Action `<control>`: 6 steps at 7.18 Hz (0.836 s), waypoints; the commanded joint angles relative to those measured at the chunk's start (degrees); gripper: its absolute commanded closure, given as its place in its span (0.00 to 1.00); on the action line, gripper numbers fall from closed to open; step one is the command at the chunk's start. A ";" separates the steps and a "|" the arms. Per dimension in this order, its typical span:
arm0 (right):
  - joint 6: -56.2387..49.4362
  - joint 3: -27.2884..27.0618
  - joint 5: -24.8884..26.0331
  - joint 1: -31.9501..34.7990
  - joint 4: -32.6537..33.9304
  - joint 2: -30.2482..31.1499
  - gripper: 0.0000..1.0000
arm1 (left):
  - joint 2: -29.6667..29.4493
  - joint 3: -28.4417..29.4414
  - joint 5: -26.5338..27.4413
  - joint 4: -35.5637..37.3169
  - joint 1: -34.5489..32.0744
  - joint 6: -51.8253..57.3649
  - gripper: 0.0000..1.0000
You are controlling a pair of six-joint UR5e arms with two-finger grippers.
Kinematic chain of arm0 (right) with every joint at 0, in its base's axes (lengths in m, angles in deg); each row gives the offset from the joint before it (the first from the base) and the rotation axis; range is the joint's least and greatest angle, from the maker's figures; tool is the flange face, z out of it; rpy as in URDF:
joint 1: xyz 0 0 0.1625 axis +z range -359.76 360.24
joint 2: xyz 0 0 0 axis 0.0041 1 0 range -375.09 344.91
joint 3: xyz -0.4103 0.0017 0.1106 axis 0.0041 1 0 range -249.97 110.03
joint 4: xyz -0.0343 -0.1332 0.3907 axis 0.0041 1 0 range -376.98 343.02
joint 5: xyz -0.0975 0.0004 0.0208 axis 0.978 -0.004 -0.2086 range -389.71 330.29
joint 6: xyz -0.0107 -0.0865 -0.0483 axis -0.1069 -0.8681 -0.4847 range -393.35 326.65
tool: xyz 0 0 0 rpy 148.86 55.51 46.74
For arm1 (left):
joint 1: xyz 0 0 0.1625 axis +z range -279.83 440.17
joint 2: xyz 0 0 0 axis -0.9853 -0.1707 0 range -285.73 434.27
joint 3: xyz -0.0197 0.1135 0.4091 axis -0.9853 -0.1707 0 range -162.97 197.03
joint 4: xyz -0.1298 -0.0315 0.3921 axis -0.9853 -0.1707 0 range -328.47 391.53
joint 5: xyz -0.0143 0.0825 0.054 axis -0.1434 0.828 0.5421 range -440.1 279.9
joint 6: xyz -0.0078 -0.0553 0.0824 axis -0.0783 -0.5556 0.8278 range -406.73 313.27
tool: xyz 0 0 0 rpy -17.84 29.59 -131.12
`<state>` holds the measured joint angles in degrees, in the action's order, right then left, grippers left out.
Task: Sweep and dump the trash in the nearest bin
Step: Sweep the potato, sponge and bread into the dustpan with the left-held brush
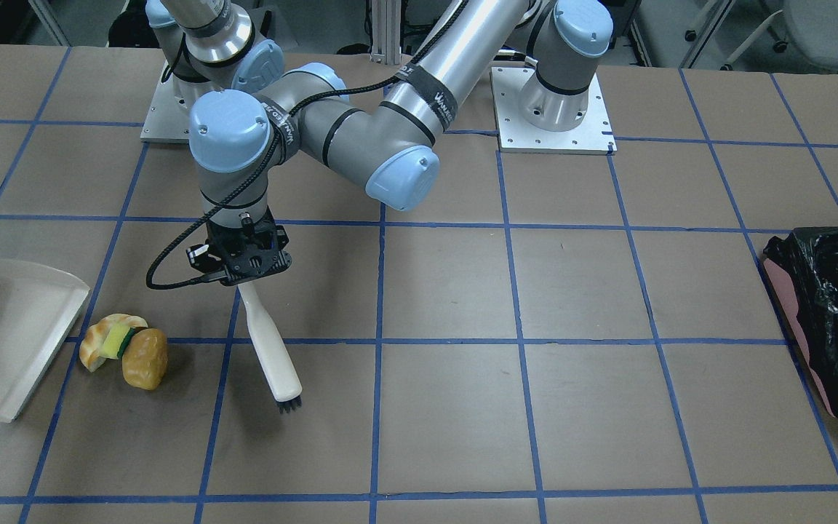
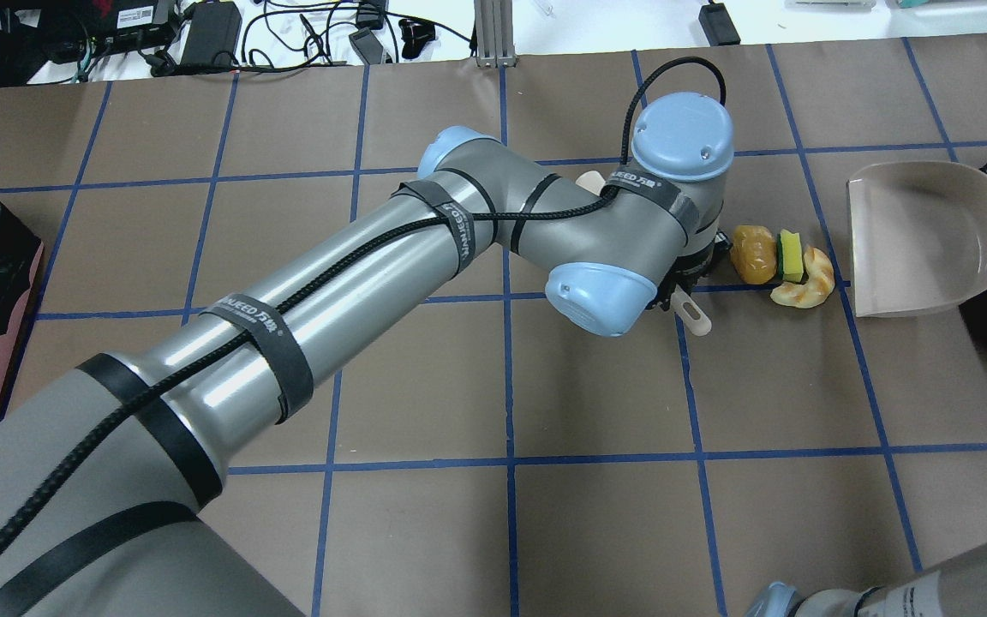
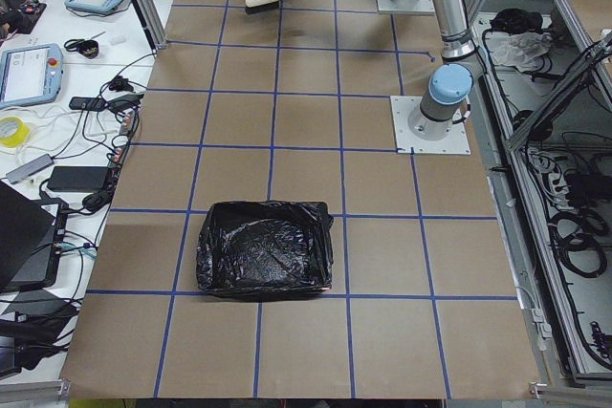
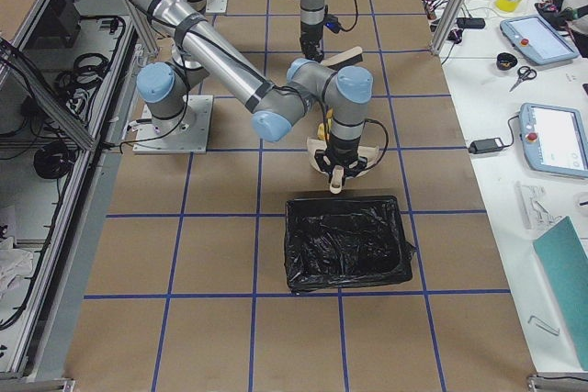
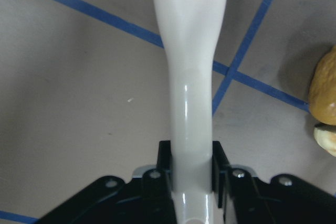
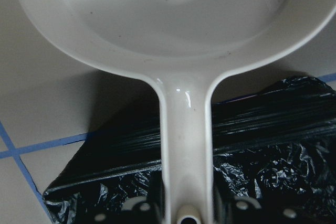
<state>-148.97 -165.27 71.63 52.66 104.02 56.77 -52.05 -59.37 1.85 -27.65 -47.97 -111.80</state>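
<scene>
- Tabletop ends each carried a black-lined bin, two in all: the near bin lay under the dustpan's handle, the far bin well apart.
- Left hand was clamped on the white handle of the single brush, bristles low, beside the trash.
- Right hand gripped the single dustpan by its handle, open lip facing the trash.
- Trash, three touching pieces: croissant nearest the lip, sponge between, bread roll nearest the brush.

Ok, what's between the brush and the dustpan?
Croissant, sponge and bread roll, bunched together nearer the dustpan, seen in the front-facing view.
</scene>
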 commanded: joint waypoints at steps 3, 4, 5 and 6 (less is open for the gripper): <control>-2.94 -3.49 0.09 -0.04 2.32 -0.58 1.00 | -6.21 5.90 -1.71 2.49 -4.30 -6.98 1.00; -3.73 -3.58 0.00 -0.04 2.32 -0.58 1.00 | -6.57 6.26 -1.79 2.49 -4.84 -8.38 1.00; -3.39 -4.19 -0.44 0.22 2.32 -0.49 1.00 | -6.75 6.26 -1.79 2.49 -5.28 -8.57 1.00; -3.04 -4.37 -0.61 0.39 2.32 -0.49 1.00 | -7.10 6.35 -1.79 2.49 -5.54 -8.57 1.00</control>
<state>-152.28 -169.27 71.29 52.84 106.32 56.25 -58.72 -53.18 0.07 -25.19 -53.06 -120.09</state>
